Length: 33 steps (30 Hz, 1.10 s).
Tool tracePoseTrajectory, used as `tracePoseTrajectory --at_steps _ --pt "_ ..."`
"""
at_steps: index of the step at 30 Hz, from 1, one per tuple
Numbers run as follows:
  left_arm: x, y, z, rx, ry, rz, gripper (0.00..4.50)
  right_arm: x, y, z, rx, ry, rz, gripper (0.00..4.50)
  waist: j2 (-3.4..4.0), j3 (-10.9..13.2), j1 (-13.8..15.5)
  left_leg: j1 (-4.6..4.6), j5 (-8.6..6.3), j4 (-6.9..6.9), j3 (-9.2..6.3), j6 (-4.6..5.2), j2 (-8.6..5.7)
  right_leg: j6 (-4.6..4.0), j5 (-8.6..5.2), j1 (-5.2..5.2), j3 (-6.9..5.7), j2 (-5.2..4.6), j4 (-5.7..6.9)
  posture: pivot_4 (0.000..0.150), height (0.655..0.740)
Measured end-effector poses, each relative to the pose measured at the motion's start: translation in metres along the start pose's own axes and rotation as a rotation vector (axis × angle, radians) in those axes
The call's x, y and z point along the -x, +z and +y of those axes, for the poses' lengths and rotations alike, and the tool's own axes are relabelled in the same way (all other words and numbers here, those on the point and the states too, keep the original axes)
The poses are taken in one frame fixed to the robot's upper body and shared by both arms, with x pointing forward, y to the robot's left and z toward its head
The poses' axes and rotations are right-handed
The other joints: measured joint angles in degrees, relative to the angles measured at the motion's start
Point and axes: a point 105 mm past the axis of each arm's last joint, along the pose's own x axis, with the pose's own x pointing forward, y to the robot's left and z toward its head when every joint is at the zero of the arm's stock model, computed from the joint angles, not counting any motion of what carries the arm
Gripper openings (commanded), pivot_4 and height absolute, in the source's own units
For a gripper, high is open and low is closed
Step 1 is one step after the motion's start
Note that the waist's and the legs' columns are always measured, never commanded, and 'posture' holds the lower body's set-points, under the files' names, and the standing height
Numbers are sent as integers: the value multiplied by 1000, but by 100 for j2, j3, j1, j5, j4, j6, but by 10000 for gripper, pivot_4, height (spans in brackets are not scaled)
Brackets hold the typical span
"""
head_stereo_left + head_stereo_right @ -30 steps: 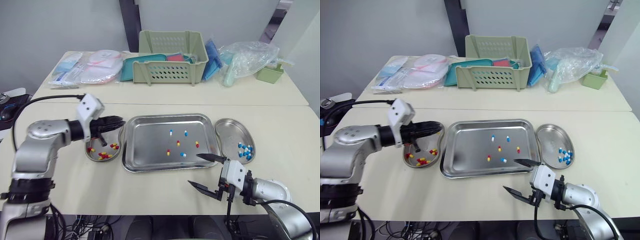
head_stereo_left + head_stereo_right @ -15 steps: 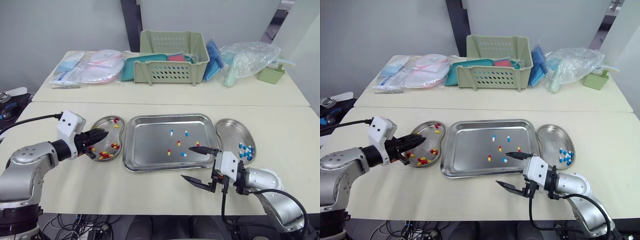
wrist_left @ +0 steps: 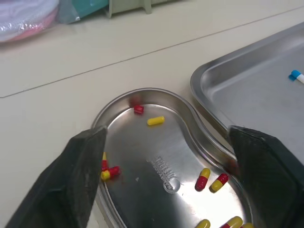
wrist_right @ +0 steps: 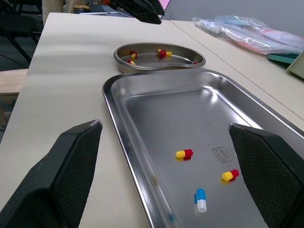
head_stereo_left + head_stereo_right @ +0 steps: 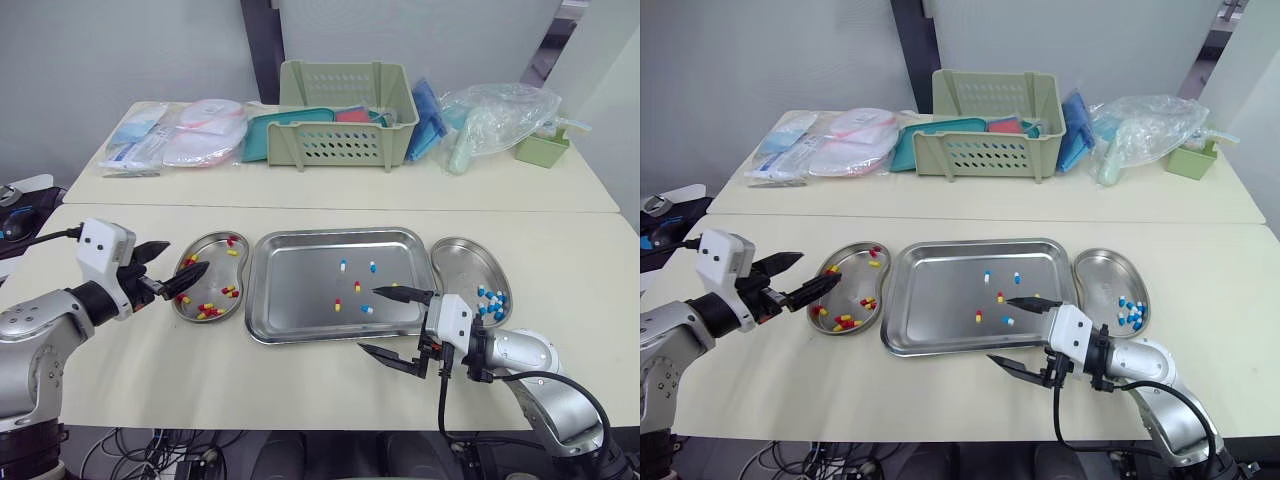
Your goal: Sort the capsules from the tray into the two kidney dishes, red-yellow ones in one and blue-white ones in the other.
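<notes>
- Left gripper (image 5: 187,254) has drawn back to the red-yellow kidney dish's (image 5: 214,240) outer rim, spread and empty.
- Right gripper (image 5: 368,320), wide open and empty, has advanced over the tray's (image 5: 262,300) front edge; capsules (image 5: 341,265) lie inside.
- Dish stamp (image 3: 164,168), perhaps lettering, unreadable.

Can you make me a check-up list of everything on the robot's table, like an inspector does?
Surface: cream table, no spills seen.
Job's things: shiny steel rectangular tray holds loose capsules of both colours; left steel kidney dish holds red-yellow capsules; right steel kidney dish holds blue-white capsules.
Clutter: pale green plastic basket, sealed packets and clear plastic bag at the back.
Grippers: left gripper open, empty, by the left dish; right gripper open, empty, at the tray's near edge.
Cables: black cable at the left arm; another black cable below the right arm.
Surroundings: plain grey wall behind.
</notes>
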Motion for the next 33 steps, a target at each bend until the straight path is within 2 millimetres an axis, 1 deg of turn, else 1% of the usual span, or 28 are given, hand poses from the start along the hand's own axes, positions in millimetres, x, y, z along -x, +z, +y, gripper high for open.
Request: tracePoseTrajectory --at_steps 4,5,7,10,12,13,16,17,18,19,20,23,25,29,31,33 --pt "11 13 8 5 53 -62 44303 1 0 0 -2 -1 0 45000 0 0 2 0 0 0 0 0 1 0 0 0 0 0 0 1500 7400" --pt "16 14 11 4 78 -71 44303 2 0 -1 2 -3 4 45000 0 0 -4 0 0 0 2 0 1 0 0 -1 2 0 -1 1500 7400" --pt "27 10 17 5 117 -72 44303 8 0 -4 15 -16 22 45000 0 0 -11 1 0 -2 6 0 1 0 0 -3 6 -1 -1 1500 7400" --pt "40 4 27 -14 188 -92 44303 23 -1 -10 17 -48 54 45000 -2 -1 10 0 0 -2 4 0 1 0 0 -1 3 -1 -3 1500 7400" --pt "48 -5 32 -25 231 -67 44303 34 -2 -13 19 -64 78 45000 -2 -1 12 1 0 -1 5 0 0 0 0 3 4 -2 -2 1500 7400" --pt "54 -11 36 -26 254 -53 44303 42 -2 -16 17 -71 94 45000 -1 -1 13 1 -1 -2 7 1 0 0 0 3 5 -3 -4 1500 7400" --pt "92 -45 58 14 389 26 44303 93 -11 -38 36 -143 252 45000 -4 1 -8 2 -2 -6 17 3 -2 0 0 2 12 -6 -12 1500 7400" --pt "104 -57 60 40 414 53 44303 110 -13 -46 38 -171 298 45000 -5 0 -12 2 -2 -6 17 3 -1 0 0 2 11 -5 -12 1500 7400" --pt "112 -67 60 61 424 75 44303 122 -14 -51 39 -191 329 45000 -6 0 -7 3 -2 -7 14 3 0 0 0 3 7 -4 -9 1500 7400" --pt "118 -76 58 70 416 100 44303 130 -15 -54 40 -188 350 45000 -7 0 0 4 -2 -5 13 2 2 -1 0 5 4 -3 -6 1500 7400" --pt "125 -85 54 74 400 126 44303 143 -18 -58 39 -181 388 45000 -7 0 8 8 -2 -5 17 2 2 -1 0 11 5 -4 -6 1500 7400" --pt "144 -106 48 75 386 195 44303 177 -24 -73 26 -193 488 45000 -7 0 8 12 -2 -4 23 2 1 -1 0 15 9 -6 -7 1500 7400" --pt "151 -114 45 70 384 215 44303 193 -24 -84 22 -206 529 45000 -7 0 7 12 -2 -5 22 2 3 -1 0 15 8 -5 -7 1500 7400" --pt "162 -122 36 46 349 252 44303 223 -28 -95 -1 -212 624 45000 -7 0 7 10 -2 -5 27 2 3 -1 0 13 10 -6 -10 1500 7400" --pt "163 -124 34 47 347 251 44303 231 -29 -101 -10 -229 632 45000 -5 1 5 10 -2 -5 26 2 4 -1 0 13 9 -5 -8 1500 7400" --pt "163 -125 33 46 348 247 44303 233 -30 -104 -16 -234 629 45000 -4 1 0 11 -2 -5 26 2 4 -1 0 13 9 -5 -7 1500 7400"
